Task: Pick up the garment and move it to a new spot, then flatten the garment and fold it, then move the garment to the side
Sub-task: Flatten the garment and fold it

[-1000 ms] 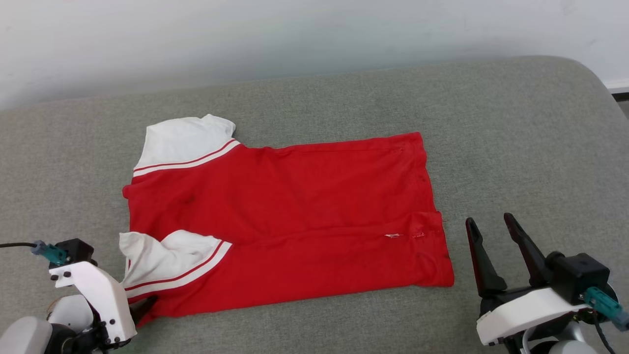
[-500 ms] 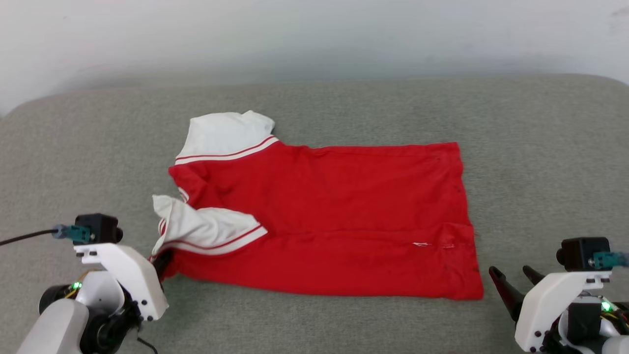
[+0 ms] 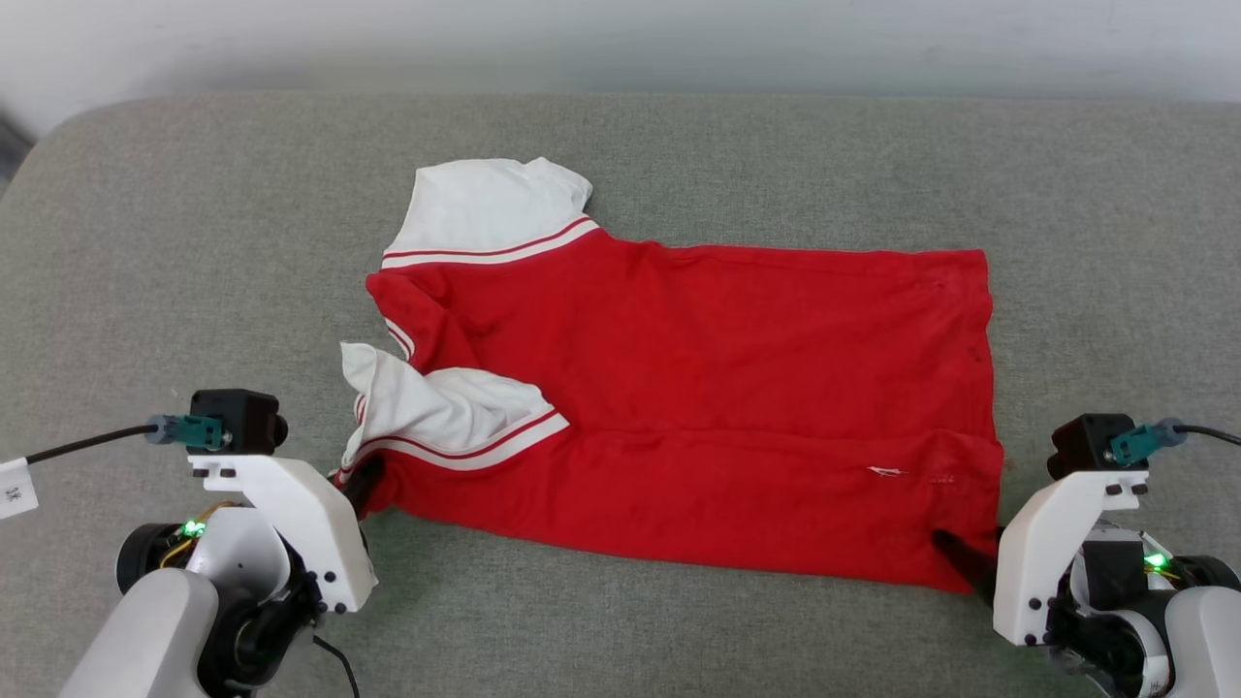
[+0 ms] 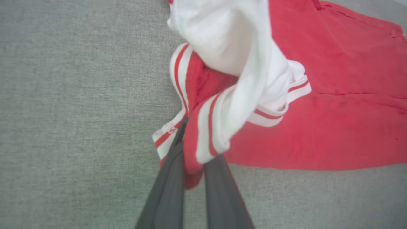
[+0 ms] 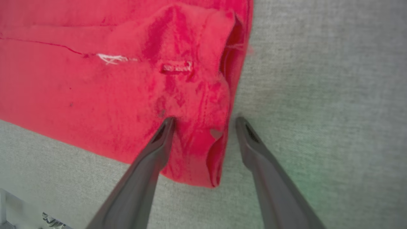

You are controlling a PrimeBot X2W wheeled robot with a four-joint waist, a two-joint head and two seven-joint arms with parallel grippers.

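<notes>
The garment (image 3: 698, 388) lies folded lengthwise on the grey cushion, red with white, red-striped sleeve cuffs at its left end; no lettering shows. My left gripper (image 3: 361, 485) is shut on the near-left corner of the garment (image 4: 286, 133), where red cloth and striped cuff bunch up between the two dark fingers (image 4: 171, 178). My right gripper (image 5: 205, 122) stands open astride the garment's (image 5: 111, 79) near-right hem corner, one finger (image 5: 155, 149) resting on the red cloth, the other on the cushion beside it. In the head view only one dark fingertip (image 3: 955, 557) shows there.
The grey cushion (image 3: 194, 242) spreads wide on all sides of the garment. A pale wall (image 3: 620, 39) runs along its far edge. A cable with a white tag (image 3: 15, 485) trails off my left wrist.
The head camera has shifted. My left gripper closed on the garment's near-left corner and lifted it, crumpling the near sleeve. My right gripper moved in over the near-right hem corner, still open.
</notes>
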